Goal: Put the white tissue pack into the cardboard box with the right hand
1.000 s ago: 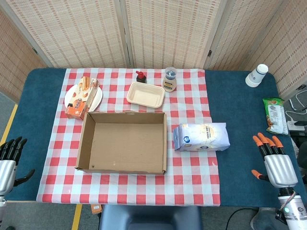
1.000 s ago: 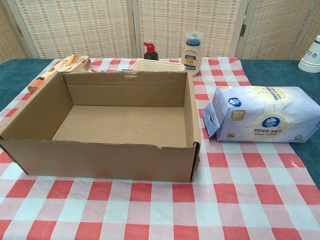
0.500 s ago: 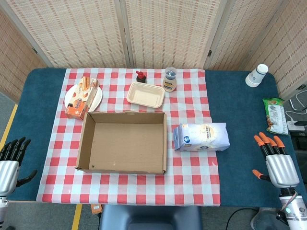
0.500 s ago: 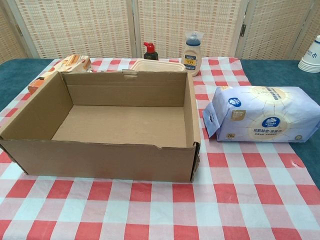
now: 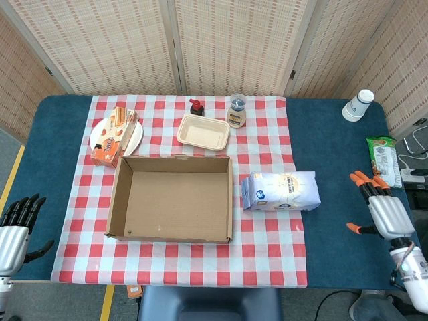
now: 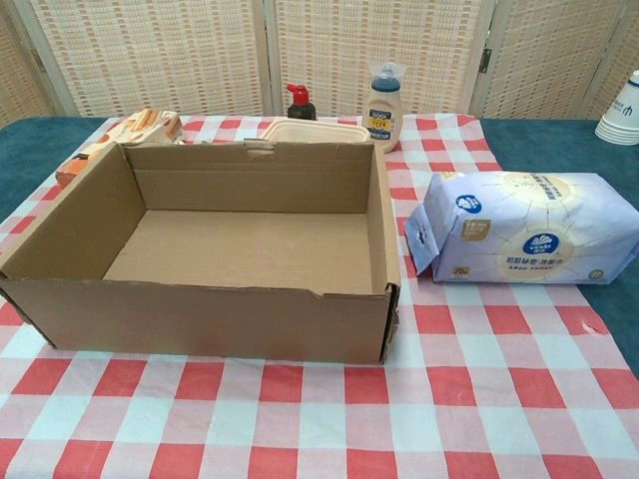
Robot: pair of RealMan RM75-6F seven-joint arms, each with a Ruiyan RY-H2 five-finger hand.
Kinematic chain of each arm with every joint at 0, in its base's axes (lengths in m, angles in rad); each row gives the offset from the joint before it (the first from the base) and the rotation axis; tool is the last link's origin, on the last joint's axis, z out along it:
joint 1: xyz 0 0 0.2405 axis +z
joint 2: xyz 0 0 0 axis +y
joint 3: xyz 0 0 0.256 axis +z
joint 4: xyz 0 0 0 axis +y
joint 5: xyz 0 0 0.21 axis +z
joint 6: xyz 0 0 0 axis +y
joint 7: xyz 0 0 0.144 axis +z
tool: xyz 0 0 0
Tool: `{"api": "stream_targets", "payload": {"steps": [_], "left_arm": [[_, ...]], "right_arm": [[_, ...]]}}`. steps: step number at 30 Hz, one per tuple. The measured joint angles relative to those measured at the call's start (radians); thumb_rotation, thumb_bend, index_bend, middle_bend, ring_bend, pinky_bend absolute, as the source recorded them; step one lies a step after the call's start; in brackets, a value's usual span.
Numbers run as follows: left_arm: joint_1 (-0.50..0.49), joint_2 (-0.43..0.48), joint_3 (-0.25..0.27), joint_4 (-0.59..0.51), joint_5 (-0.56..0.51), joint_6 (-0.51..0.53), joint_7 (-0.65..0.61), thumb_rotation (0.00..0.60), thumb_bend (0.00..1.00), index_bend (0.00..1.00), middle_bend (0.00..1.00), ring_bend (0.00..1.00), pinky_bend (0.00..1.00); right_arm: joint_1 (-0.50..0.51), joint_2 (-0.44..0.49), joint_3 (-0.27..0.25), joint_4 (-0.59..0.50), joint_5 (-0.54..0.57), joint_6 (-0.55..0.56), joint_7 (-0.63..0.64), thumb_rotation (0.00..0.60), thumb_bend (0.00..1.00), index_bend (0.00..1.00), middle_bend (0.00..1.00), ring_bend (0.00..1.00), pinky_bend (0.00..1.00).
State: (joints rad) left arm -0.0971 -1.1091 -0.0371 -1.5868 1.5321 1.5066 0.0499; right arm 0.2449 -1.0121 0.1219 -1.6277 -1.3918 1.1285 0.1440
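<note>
Head view: the right hand point(image 5: 383, 212) hovers over the blue table point(image 5: 334, 147) near its front-right edge, fingers point(image 5: 364, 179) spread, holding nothing. The white tissue pack point(image 5: 280, 191) lies flat on the checked cloth point(image 5: 267, 247), well apart to its left, just beside the open cardboard box point(image 5: 171, 198).

Red-white checked cloth point(image 5: 267, 241), brown box point(image 5: 174, 197)

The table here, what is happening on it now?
Nothing is being handled yet. The tissue pack lies on the checked cloth, just right of the empty open box. The right robot hand hovers open over the table's right edge, apart from the pack. The left robot hand is open at the left edge.
</note>
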Motion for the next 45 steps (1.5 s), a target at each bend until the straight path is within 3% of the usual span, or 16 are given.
{"api": "stream_targets", "payload": {"steps": [6, 10, 16, 28, 35, 45], "left_arm": [[0.000, 0.010, 0.003, -0.008, 0.005, -0.002, -0.018, 0.600, 0.20, 0.00, 0.00, 0.00, 0.07], [-0.001, 0.013, 0.006, -0.010, 0.010, -0.004, -0.025, 0.600, 0.20, 0.00, 0.00, 0.00, 0.07], [-0.003, 0.015, 0.009, -0.012, 0.020, -0.003, -0.032, 0.600, 0.20, 0.00, 0.00, 0.00, 0.07], [-0.003, 0.018, 0.013, -0.014, 0.037, 0.004, -0.046, 0.600, 0.20, 0.00, 0.00, 0.00, 0.07], [-0.001, 0.015, 0.012, -0.007, 0.039, 0.014, -0.053, 0.600, 0.20, 0.00, 0.00, 0.00, 0.07], [-0.006, 0.014, 0.009, 0.000, 0.031, 0.004, -0.062, 0.600, 0.20, 0.00, 0.00, 0.00, 0.07]], "right_arm": [[0.166, 0.109, 0.057, -0.034, 0.070, -0.249, 0.077, 0.600, 0.00, 0.00, 0.00, 0.00, 0.00], [0.269, 0.145, 0.084, -0.066, 0.139, -0.363, 0.022, 0.600, 0.00, 0.00, 0.00, 0.00, 0.00], [0.379, 0.151, 0.075, -0.097, 0.213, -0.503, -0.111, 0.600, 0.00, 0.00, 0.00, 0.00, 0.00], [0.561, 0.088, -0.031, -0.145, 0.497, -0.548, -0.432, 0.600, 0.00, 0.00, 0.00, 0.00, 0.00], [0.624, -0.006, -0.070, -0.062, 0.564, -0.545, -0.478, 0.600, 0.00, 0.00, 0.00, 0.00, 0.00], [0.662, -0.048, -0.093, 0.008, 0.607, -0.560, -0.463, 0.600, 0.00, 0.00, 0.00, 0.00, 0.00]]}}
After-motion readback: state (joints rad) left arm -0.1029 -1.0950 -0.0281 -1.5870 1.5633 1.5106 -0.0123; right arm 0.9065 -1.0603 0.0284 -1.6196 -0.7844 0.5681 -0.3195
